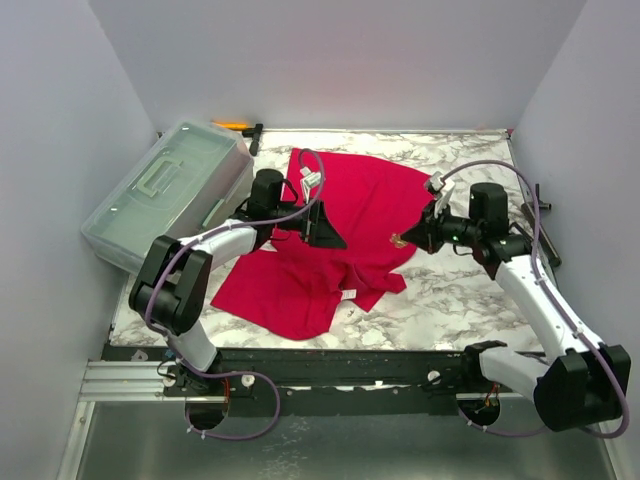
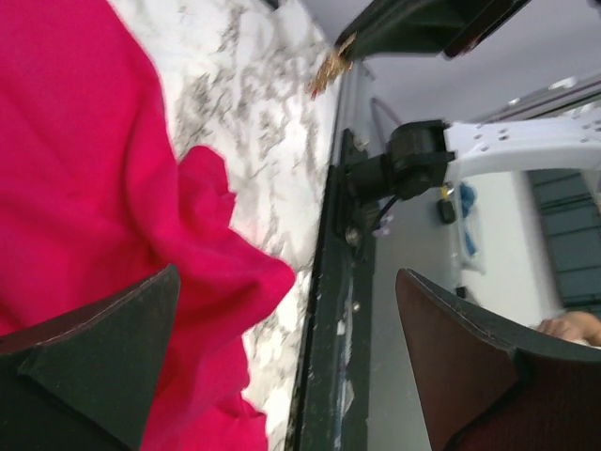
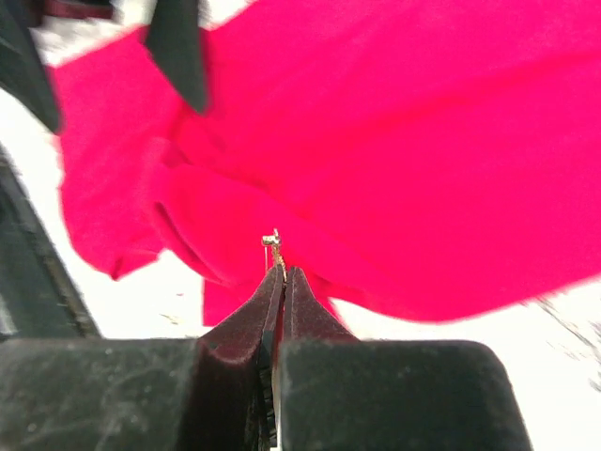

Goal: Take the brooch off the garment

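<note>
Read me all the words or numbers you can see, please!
None can be read.
Small white label on the red T-shirt: too small to read.
Gold brooch: no writing seen.
Clear box: no writing seen.

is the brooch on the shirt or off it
Off, it seems: the right gripper is shut on the small gold brooch, which in the left wrist view shows against the bare marble table, apart from the red shirt.
</note>
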Controlling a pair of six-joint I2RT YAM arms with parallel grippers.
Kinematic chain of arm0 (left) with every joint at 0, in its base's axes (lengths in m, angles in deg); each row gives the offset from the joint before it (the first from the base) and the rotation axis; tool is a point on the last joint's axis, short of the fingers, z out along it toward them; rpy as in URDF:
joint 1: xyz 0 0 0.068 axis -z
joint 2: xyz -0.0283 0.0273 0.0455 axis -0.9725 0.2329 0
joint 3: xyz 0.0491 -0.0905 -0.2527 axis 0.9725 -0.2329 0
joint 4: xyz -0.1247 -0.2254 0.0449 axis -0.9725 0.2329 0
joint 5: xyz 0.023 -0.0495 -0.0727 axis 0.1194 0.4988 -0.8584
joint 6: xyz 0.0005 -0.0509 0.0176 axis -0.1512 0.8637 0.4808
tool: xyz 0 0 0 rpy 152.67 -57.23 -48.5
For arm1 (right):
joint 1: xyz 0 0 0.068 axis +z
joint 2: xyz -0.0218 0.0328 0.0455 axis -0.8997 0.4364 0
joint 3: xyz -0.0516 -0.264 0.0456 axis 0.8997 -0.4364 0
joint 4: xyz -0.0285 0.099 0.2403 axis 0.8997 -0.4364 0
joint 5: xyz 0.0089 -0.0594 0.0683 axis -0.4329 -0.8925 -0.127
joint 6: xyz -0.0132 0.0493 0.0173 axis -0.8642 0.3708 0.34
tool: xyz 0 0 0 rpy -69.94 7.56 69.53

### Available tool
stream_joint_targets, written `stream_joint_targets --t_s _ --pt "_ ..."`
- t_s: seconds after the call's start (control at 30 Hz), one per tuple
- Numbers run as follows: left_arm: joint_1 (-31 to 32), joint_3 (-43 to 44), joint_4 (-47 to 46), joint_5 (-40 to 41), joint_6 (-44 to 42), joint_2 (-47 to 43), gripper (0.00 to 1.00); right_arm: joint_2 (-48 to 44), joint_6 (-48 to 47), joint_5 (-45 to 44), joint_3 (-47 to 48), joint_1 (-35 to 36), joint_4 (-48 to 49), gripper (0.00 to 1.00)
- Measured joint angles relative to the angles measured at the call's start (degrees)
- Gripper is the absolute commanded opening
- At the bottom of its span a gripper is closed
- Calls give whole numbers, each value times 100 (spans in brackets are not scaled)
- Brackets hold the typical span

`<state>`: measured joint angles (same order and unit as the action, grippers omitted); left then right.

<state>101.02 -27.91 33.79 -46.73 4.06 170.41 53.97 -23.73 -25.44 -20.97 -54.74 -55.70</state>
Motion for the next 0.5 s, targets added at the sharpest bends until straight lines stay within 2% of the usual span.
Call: stream_joint_targets --t_s 0.1,0.33,0.5 --pt "-11 149 931 214 -684 -205 99 -260 -490 -752 -2 -9 -380 1" --pt "0 1154 3512 1047 -2675 -310 99 -927 -1458 -2581 -192 -42 -743 1" --pt "0 1311 4374 1453 -3324 -310 99 -1078 -2081 -3731 -658 -120 -723 1"
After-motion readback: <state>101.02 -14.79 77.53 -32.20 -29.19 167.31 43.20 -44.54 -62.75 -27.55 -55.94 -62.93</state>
